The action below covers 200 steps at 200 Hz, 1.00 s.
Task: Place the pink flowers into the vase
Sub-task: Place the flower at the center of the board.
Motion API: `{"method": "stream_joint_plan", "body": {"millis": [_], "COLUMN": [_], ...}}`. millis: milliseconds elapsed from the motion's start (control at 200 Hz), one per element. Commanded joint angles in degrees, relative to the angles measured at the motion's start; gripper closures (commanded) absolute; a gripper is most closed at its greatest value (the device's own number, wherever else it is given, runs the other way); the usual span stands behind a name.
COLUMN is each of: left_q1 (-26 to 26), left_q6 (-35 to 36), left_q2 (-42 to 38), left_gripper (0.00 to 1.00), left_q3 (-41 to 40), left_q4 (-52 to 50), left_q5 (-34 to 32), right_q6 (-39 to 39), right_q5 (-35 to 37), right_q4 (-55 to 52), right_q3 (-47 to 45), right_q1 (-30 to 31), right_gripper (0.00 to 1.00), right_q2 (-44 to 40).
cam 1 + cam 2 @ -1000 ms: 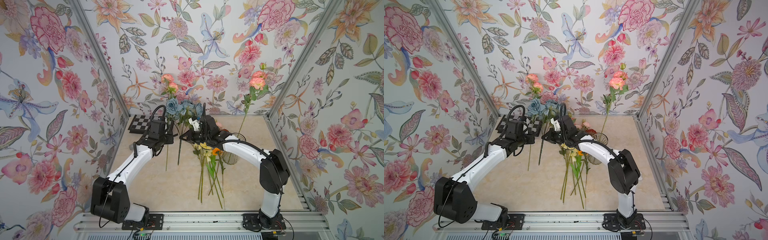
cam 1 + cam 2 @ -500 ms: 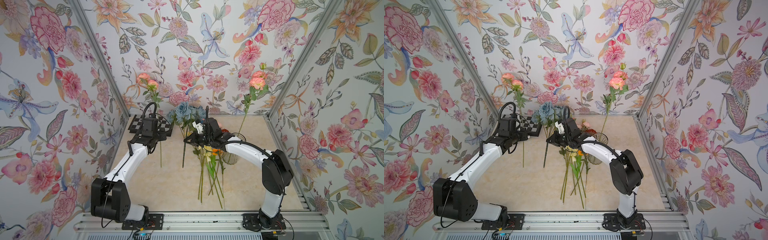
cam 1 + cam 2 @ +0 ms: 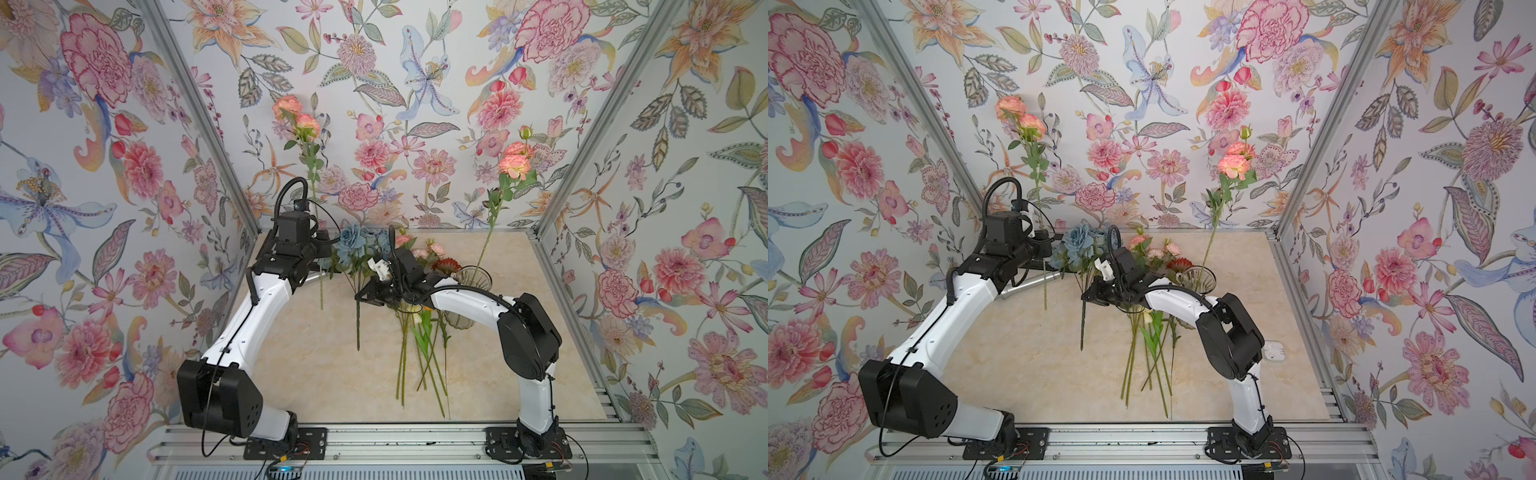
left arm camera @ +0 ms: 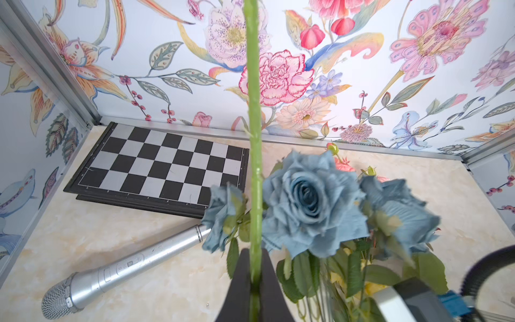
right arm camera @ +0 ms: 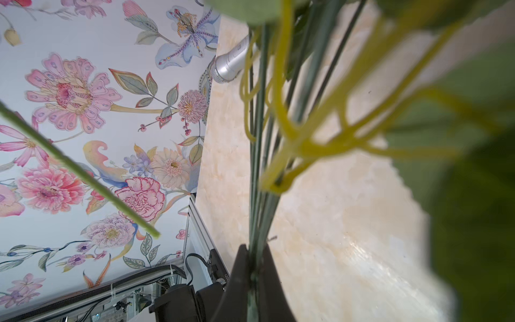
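Observation:
My left gripper (image 3: 319, 254) (image 4: 255, 252) is shut on the green stem of a pink flowers spray (image 3: 296, 116) (image 3: 1019, 115). It holds the spray upright at the back left, with the blooms high against the wall and the stem end hanging free. Another pink flowers spray (image 3: 513, 161) (image 3: 1233, 163) stands in the clear ribbed vase (image 3: 478, 279) (image 3: 1200, 277) at the back right. More pink blooms (image 3: 420, 248) lie behind my right arm. My right gripper (image 3: 362, 297) (image 5: 255, 248) is shut on the stems of the dusty blue rose bunch (image 3: 353, 245) (image 4: 309, 200), left of the vase.
A chessboard (image 4: 167, 170) lies in the back left corner, with a silver microphone (image 4: 125, 267) (image 3: 1025, 286) in front of it. Loose yellow and orange flowers (image 3: 415, 345) lie on the table under my right arm. A small white object (image 3: 1275, 351) sits near the right wall.
My left gripper has carried the pink spray left, away from the blue bunch, and then lifted it higher. My right gripper has shifted slightly forward with the blue bunch.

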Motion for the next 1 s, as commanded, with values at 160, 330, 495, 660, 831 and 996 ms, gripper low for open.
{"method": "stream_joint_plan", "body": {"millis": [160, 330, 495, 660, 831, 996], "left_q1": [0.1, 0.0, 0.0, 0.1, 0.1, 0.1], "left_q6": [3.4, 3.9, 5.1, 5.9, 5.8, 5.6], "left_q2": [-2.3, -3.2, -3.4, -3.0, -2.2, -1.6], "left_gripper": [1.00, 1.00, 1.00, 1.00, 1.00, 1.00], "left_q3": [2.2, 2.3, 2.3, 2.5, 2.6, 2.4], "left_q4": [-4.7, -5.0, -5.1, -4.6, -2.5, 0.0], "left_q5": [2.2, 2.8, 2.2, 2.8, 4.2, 5.8], "right_q6": [-0.3, 0.7, 1.7, 1.1, 0.4, -1.6], "right_q5": [-1.9, -1.9, -1.3, 0.0, 0.3, 1.4], "right_q4": [6.2, 6.9, 6.4, 2.8, -1.4, -6.2], "right_q3": [4.1, 4.7, 4.0, 3.7, 3.0, 1.1], "right_q1": [1.6, 2.3, 2.4, 2.3, 2.2, 1.9], "right_gripper": [1.00, 0.96, 0.78, 0.62, 0.49, 0.40], "right_q2": [6.7, 9.1, 8.9, 7.5, 6.0, 2.0]}}
